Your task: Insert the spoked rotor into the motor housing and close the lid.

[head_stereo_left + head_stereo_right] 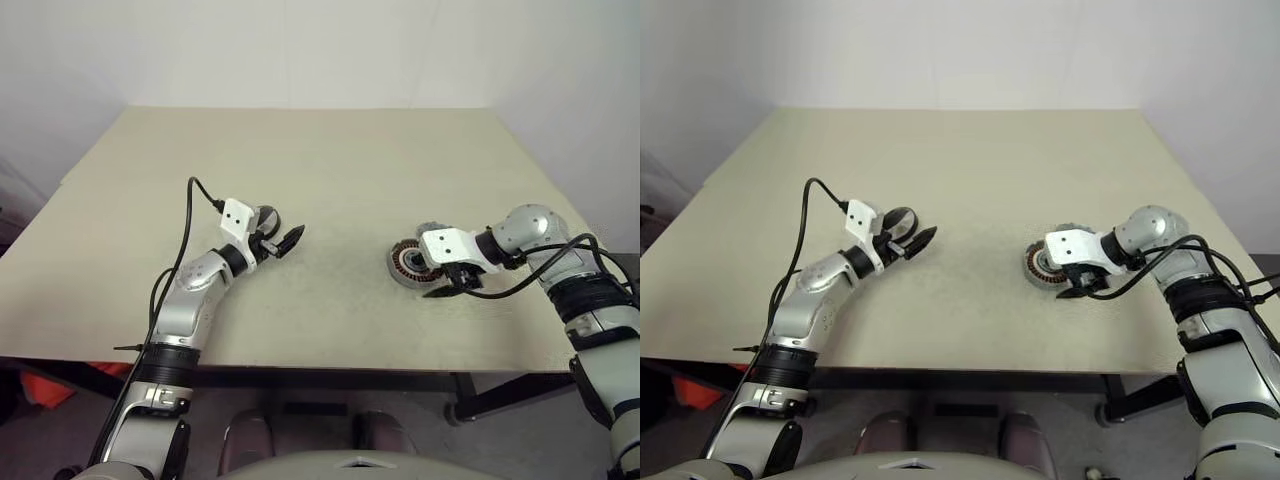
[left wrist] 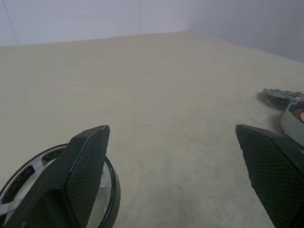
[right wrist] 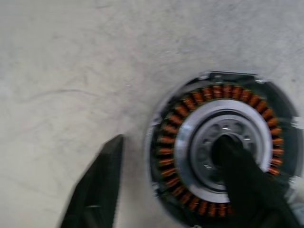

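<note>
Just one motor housing (image 3: 223,152), one spoked rotor (image 2: 28,175).

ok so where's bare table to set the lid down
The far half of the table is bare, and so is the middle strip between the left hand and the motor housing. It is crowded at the housing, where the right hand straddles its wall, and around the spoked rotor by the left hand.
</note>
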Robot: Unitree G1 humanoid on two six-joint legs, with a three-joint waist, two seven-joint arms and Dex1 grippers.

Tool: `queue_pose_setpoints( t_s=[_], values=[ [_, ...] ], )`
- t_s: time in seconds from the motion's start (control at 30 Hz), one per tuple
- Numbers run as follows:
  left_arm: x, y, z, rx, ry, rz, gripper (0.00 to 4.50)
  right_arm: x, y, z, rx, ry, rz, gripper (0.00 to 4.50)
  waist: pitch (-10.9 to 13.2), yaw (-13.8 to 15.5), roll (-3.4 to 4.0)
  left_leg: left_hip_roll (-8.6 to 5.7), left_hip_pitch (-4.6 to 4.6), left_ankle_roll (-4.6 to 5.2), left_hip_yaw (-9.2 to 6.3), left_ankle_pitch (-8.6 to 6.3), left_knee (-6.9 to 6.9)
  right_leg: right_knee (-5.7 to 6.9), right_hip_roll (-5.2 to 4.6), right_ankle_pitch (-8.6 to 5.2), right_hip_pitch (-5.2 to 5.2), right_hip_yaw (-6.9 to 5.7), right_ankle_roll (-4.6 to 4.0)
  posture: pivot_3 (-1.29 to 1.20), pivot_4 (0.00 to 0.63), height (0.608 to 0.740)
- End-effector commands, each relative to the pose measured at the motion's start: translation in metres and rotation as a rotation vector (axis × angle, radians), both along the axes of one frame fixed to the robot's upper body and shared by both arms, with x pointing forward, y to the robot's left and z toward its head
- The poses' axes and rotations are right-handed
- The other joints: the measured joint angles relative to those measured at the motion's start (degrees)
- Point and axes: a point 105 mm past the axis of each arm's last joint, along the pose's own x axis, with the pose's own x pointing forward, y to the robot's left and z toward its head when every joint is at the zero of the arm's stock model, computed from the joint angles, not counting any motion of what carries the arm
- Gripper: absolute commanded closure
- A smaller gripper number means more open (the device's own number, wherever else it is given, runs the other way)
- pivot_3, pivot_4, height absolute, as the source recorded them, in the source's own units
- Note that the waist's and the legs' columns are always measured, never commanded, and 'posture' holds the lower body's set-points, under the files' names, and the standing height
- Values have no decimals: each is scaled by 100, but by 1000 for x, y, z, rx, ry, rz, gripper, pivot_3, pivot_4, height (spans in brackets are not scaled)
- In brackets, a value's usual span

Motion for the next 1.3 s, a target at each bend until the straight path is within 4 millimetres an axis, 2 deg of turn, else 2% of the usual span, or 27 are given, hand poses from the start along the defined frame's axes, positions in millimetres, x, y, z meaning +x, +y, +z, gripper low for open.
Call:
queue_pose_setpoints(
  t_s=[0.03,0.13,0.23,0.4,0.8,1.1,1.3],
  values=[
    [-1,-1,16,5,-63,-7,0,0,-3,-4,-27,10,-3,2262,-8,-1,-13,2,-3,2,0,1,0,0,-2,-2,0,-7,-3,0,0,740],
    [-1,-1,16,5,-62,-6,0,1,-2,-3,-24,11,-5,2262,-17,-25,-30,6,-1,2,-5,1,8,1,-4,-2,9,-21,-9,0,0,740],
    [0,-1,16,4,-62,-5,0,0,-3,-1,-20,21,-5,2469,-16,-22,-30,5,5,-1,-5,1,12,12,-7,-1,12,-25,-12,0,0,740],
    [1,-1,15,5,-63,-2,0,4,2,6,-14,-34,12,2471,-16,-21,-30,12,8,-18,-6,5,11,26,-12,-1,15,-37,-12,0,0,740],
    [0,1,15,6,-62,9,0,15,52,34,52,-145,128,2471,-11,-172,-23,15,-17,-8,-6,22,10,45,-10,-2,-22,-36,-14,0,0,740],
    [-2,3,14,7,-59,20,0,25,74,34,68,-173,156,2471,-6,-156,-18,14,-30,-6,-7,24,10,44,-12,-4,-30,-42,-18,0,0,740],
    [-2,4,15,7,-61,27,0,23,88,21,76,-146,174,2471,-6,-154,-18,15,-30,-7,-8,24,10,44,-12,-5,-30,-44,-20,0,0,740]
  ],
)
